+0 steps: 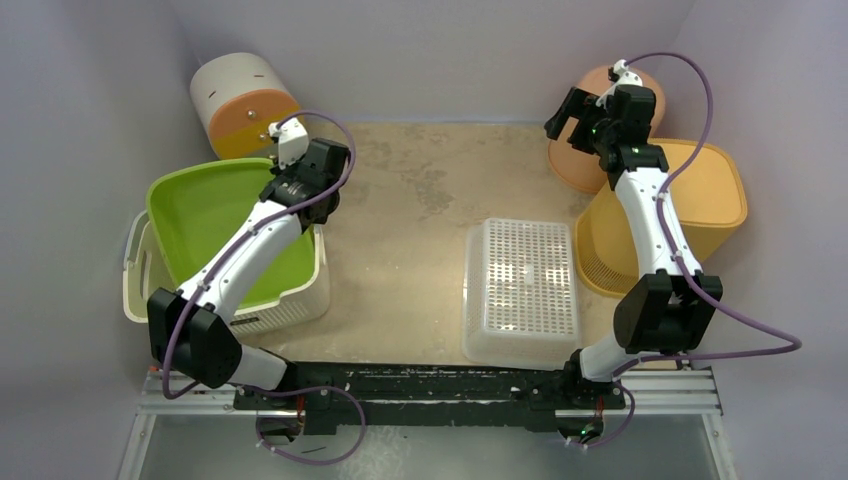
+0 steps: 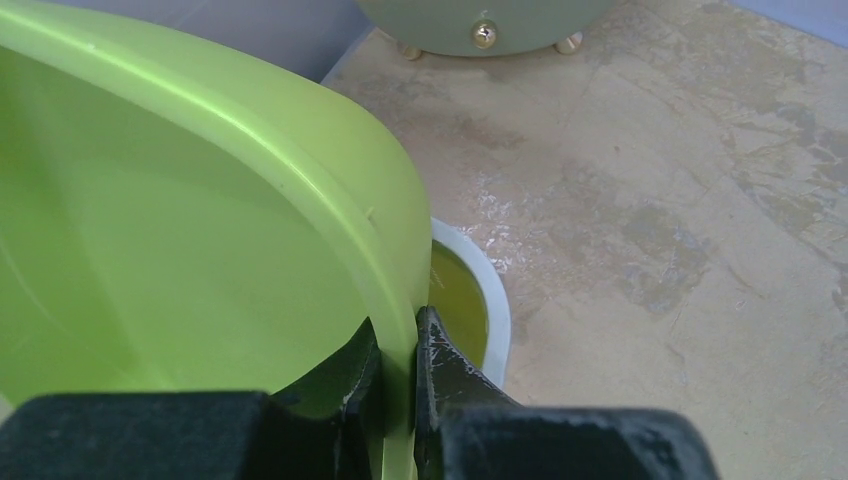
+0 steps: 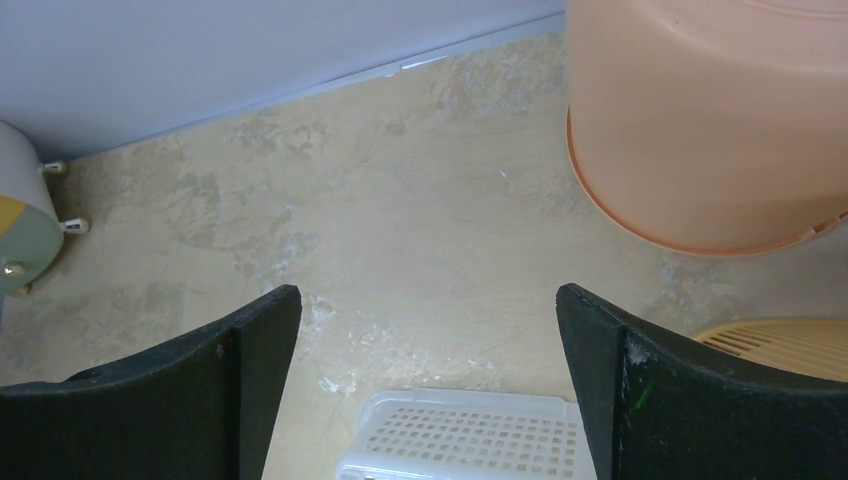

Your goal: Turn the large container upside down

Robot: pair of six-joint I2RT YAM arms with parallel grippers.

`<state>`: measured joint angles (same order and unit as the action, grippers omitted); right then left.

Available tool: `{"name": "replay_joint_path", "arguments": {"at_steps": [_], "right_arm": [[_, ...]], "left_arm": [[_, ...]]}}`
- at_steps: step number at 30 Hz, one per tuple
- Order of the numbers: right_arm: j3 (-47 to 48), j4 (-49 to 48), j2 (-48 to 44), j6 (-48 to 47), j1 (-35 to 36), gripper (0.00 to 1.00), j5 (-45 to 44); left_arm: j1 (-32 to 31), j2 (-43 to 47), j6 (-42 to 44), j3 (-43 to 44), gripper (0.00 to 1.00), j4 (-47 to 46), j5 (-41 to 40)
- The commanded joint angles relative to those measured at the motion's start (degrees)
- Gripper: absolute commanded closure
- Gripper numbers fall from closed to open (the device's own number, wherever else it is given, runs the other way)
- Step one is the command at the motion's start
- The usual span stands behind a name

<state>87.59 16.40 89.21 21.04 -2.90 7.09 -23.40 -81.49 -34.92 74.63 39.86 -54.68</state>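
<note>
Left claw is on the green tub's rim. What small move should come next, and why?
Probably raise the gripped edge a little: the left claw is shut on the green tub, which sits nested in the white basket, so it likely must lift clear before it can tip over.

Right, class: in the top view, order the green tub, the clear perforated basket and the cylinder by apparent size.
Largest: green tub
Middle: clear perforated basket
Smallest: cylinder, though it sits farthest back, which may shrink it.
</note>
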Motion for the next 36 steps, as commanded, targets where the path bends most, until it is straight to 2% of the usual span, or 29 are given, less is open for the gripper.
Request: {"name": "replay_joint_path", "arguments": {"at_steps": [1,4,7,15,19,23,29,33,36], "right_arm": [[-0.3,-1.6,-2.7,-0.2,0.1,0.00,1.0],[-0.4,-1.5,-2.7,-0.2,0.1,0.00,1.1],[-0.2,-1.3,-2.6,-0.2,0.1,0.00,1.3],[0.4,-0.7,-1.6,-0.5,0.1,0.00,1.7],[1.1,-0.3,-1.4,-0.7,0.0,0.00,1.3],[3.0,0.2,-1.0,-0.4,0.0,0.00,1.2],[9.7,1.5,0.7,0.0,-0.6,0.00,0.2],[15.6,1.3,1.8,1.4,-1.3,0.00,-0.7],[19.3,0.5,2.8,2.9,-1.9,0.00,-1.1]], "left_arm": [[0.7,2.5,0.6,0.3,1.00,-1.4,-0.8],[0.7,2.9,3.0,5.2,1.00,2.7,-1.9],[0.7,3.2,5.2,14.0,1.00,9.4,-2.8],[0.6,1.7,5.5,38.9,1.00,26.4,4.2],[0.6,0.0,5.6,52.7,1.00,30.7,7.2],[0.6,0.8,10.1,57.5,1.00,23.6,19.0],[0.6,2.5,8.6,53.9,1.00,6.9,38.6],[0.6,3.7,3.9,45.2,1.00,-8.5,51.7],[0.6,4.5,-0.5,36.1,1.00,-22.2,56.9]]}}
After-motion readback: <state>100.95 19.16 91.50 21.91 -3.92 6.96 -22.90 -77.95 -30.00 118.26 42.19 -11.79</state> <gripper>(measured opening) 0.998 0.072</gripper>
